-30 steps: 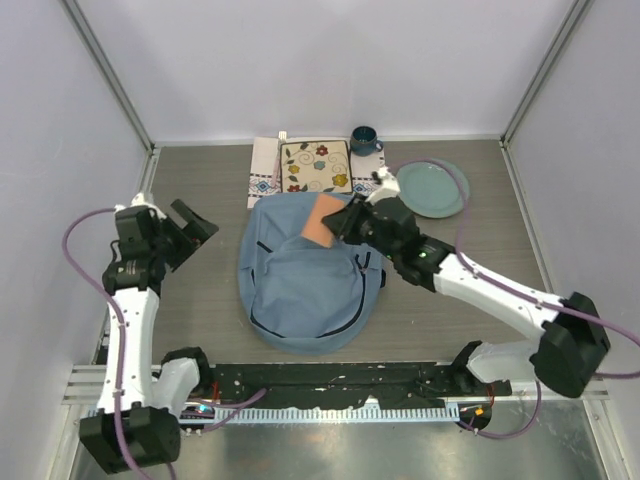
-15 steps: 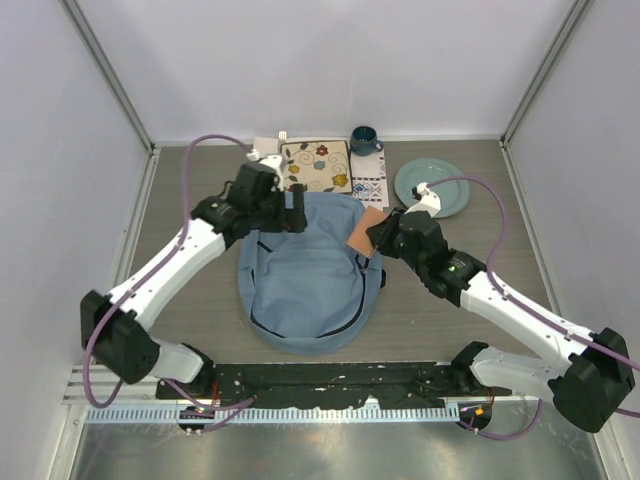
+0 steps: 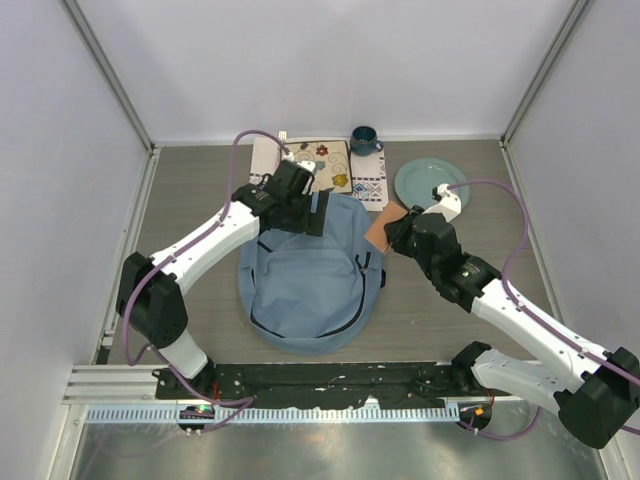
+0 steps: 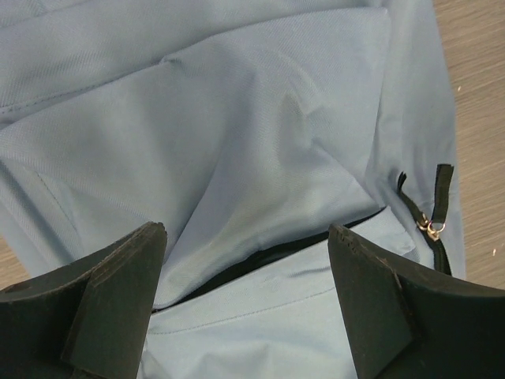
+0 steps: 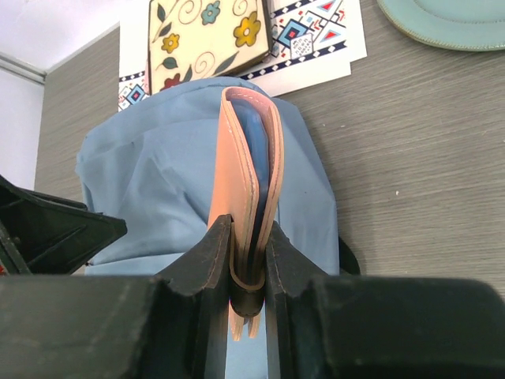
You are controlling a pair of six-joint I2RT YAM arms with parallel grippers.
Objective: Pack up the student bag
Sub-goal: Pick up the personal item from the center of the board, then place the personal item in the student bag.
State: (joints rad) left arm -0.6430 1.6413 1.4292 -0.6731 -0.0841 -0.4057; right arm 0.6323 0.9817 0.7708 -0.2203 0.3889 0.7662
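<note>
The light-blue student bag (image 3: 305, 275) lies flat in the middle of the table, its top toward the back. My left gripper (image 3: 312, 214) hovers open over the bag's top edge; in the left wrist view its fingers (image 4: 118, 292) straddle a partly open dark zipper slit (image 4: 268, 257) in the bag (image 4: 237, 142). My right gripper (image 3: 392, 232) is shut on a tan leather notebook (image 3: 381, 224) with blue inner pages, held just right of the bag's top. In the right wrist view the notebook (image 5: 246, 166) stands on edge between my fingers, above the bag (image 5: 166, 181).
Behind the bag lies a white patterned cloth mat (image 3: 368, 186) with a flowered tile (image 3: 322, 163) on it. A dark blue mug (image 3: 364, 139) stands at the back, and a teal plate (image 3: 425, 180) lies at the back right. Enclosure walls ring the table.
My left arm swung from the far left across to the bag's top. My right gripper carried the notebook from above the bag, rightward to beside it.
</note>
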